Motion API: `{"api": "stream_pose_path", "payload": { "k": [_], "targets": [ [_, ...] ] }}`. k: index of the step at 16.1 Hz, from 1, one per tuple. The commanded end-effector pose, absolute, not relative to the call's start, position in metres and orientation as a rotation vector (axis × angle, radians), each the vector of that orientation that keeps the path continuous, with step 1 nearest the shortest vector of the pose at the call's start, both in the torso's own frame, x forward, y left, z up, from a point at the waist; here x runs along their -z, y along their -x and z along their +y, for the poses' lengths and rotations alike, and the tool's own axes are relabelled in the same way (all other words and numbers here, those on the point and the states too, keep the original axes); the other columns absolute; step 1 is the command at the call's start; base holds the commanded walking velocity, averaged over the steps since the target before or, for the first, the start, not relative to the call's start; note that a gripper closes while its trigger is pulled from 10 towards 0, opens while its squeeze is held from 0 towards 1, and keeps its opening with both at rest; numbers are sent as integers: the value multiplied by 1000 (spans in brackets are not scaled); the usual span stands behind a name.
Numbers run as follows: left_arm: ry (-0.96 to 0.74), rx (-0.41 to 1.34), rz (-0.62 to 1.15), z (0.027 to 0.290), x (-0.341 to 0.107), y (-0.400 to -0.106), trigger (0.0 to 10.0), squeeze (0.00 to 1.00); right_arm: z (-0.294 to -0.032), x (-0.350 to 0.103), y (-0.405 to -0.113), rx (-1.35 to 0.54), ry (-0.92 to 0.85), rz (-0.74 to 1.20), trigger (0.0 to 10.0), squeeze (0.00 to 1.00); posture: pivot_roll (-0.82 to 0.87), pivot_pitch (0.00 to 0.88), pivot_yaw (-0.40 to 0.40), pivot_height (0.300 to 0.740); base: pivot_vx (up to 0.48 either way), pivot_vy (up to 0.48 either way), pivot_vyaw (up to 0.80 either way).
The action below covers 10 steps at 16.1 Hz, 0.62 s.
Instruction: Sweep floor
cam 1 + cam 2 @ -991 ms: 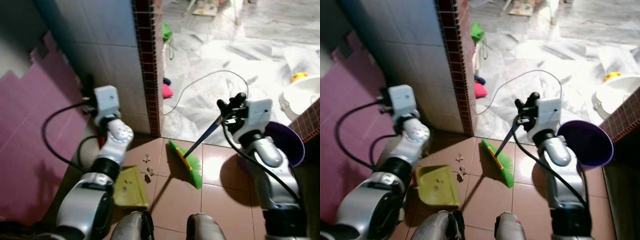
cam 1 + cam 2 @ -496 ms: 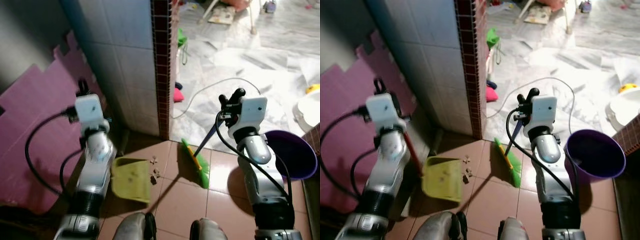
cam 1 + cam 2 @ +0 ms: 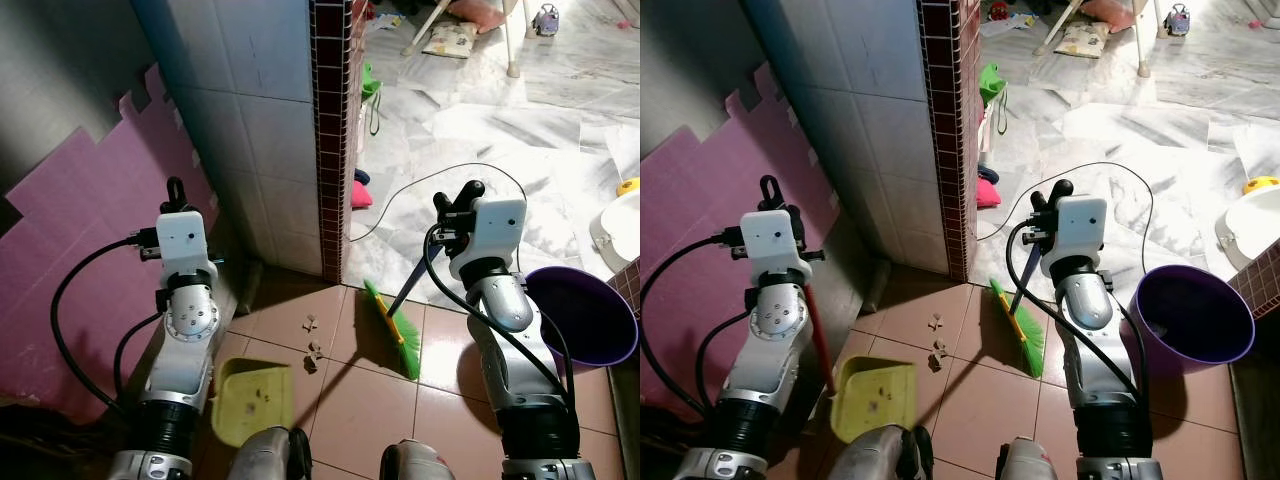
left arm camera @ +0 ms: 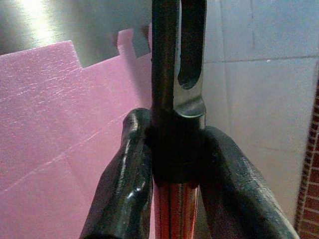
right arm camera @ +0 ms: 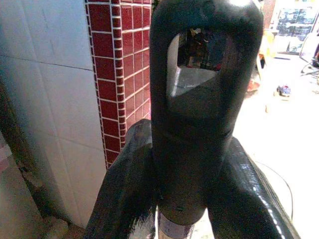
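My left gripper [image 3: 176, 192] is shut on the black looped end of the dustpan's red handle [image 4: 174, 209], fingers [image 4: 128, 169] clamped on both sides. The yellow-green dustpan [image 3: 245, 400] rests on the brown tiles near my feet, with a few crumbs inside. Small bits of debris [image 3: 312, 340] lie on the tiles a short way beyond its lip. My right gripper [image 3: 455, 205] is shut on the top of the broom handle [image 5: 192, 114]. The dark handle slants down to the green broom head [image 3: 396, 330], which rests on the floor right of the debris.
A tiled wall corner with a red brick edge [image 3: 330, 130] stands just beyond the debris. Pink foam sheet [image 3: 70, 250] leans at the left. A purple bucket [image 3: 590, 310] sits by my right arm. A black cable [image 3: 420, 175] loops over the marble floor beyond.
The view has shifted as I moved. The dustpan has slid back toward my feet, away from the debris. The broom head stays in about the same spot.
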<state>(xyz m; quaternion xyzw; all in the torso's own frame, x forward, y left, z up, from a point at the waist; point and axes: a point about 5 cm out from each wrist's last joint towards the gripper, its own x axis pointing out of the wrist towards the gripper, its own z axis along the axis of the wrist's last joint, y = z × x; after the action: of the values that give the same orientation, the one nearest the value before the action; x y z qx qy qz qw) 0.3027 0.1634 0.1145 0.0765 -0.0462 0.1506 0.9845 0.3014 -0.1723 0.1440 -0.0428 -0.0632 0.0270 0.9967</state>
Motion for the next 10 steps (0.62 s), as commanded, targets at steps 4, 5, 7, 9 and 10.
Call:
{"api": "stream_pose_path", "payload": {
  "k": [4, 5, 7, 9, 10],
  "targets": [
    [-205, -380, -166, 170, -128, -317, 10000, 0, -162, -154, -299, -121, 59, -184, 10000, 0, -103, 0, 89, 740, 0, 0, 0],
    [-208, -372, -157, 169, -127, -322, 10000, 0, -161, -154, -297, -133, 87, -186, 10000, 0, -105, 0, 88, 740, 0, 0, 0],
    [-202, -379, -125, 169, -122, -331, 10000, 0, -162, -153, -293, -138, 97, -187, 10000, 0, -128, 0, 88, 740, 0, 0, 387],
    [-214, -376, -124, 167, -120, -337, 10000, 0, -165, -153, -291, -136, 95, -184, 10000, 0, -139, 0, 89, 740, 0, 0, 603],
    [-224, -372, -132, 165, -120, -339, 10000, 0, -167, -153, -289, -135, 88, -180, 10000, 0, -148, 2, 90, 740, 0, 0, 0]
  ]
}}
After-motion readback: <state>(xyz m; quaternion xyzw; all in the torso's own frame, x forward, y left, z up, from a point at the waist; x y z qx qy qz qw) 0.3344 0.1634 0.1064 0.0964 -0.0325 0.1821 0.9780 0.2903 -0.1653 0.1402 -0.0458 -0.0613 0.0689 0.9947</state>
